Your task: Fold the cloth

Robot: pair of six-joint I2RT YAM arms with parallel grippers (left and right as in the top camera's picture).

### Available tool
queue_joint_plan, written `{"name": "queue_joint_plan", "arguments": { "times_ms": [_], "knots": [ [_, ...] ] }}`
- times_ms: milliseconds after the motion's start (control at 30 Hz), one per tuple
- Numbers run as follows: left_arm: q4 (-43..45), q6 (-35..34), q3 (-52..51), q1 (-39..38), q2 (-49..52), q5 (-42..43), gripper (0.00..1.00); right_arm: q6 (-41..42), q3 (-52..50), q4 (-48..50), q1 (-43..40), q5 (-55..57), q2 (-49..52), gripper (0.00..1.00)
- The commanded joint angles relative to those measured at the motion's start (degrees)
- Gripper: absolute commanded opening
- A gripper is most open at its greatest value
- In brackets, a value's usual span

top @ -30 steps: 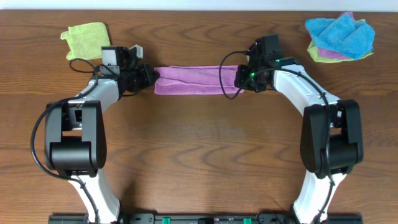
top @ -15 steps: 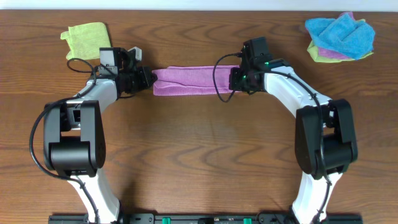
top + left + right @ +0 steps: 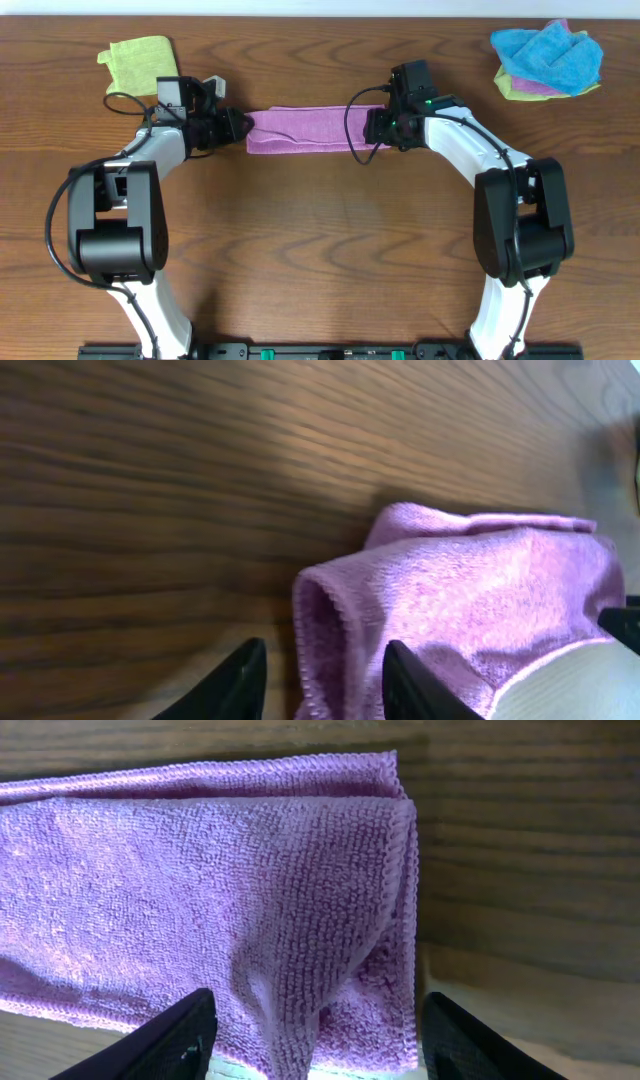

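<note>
The cloth point(image 3: 305, 130) lies on the wooden table as a long, narrow mauve strip folded lengthwise. At its left end sits my left gripper point(image 3: 238, 128), open. In the left wrist view the cloth's point(image 3: 480, 590) rolled edge stands loose between the two dark fingers of that gripper point(image 3: 322, 680), with a gap beside it. My right gripper point(image 3: 375, 128) is at the strip's right end, also open. The right wrist view shows that gripper's point(image 3: 320, 1040) fingers spread wide on either side of the cloth's point(image 3: 200, 890) folded corner, not pinching it.
A lime-green cloth point(image 3: 138, 58) lies at the back left, just behind the left arm. At the back right is a pile of blue cloths point(image 3: 548, 55) with green and pink ones under it. Bare wood fills the front of the table.
Both grippers were shut on the cloth's ends and have now opened, letting the ends go. The right gripper turned slightly; the strip lies flat.
</note>
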Motion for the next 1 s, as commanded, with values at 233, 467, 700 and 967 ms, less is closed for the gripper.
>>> {"name": "queue_joint_plan", "arguments": {
  "times_ms": [233, 467, 700, 967],
  "knots": [
    [-11.9, 8.0, 9.6, 0.6, -1.5, 1.3, 0.22, -1.6, 7.9, -8.8, -0.9, 3.3, 0.1, 0.75],
    [-20.3, 16.5, 14.2, -5.4, -4.1, -13.4, 0.06, -3.3, 13.2, -16.2, -0.9, 9.5, 0.1, 0.38],
    [-18.6, 21.4, 14.2, -13.2, -3.0, -27.1, 0.06, -3.3, 13.2, -17.0, -0.8, 9.5, 0.1, 0.14],
    [-19.2, 22.1, 14.2, -14.3, 1.1, -29.2, 0.05, -3.3, 13.2, -17.6, -0.9, 10.1, 0.1, 0.52]
  ]
}}
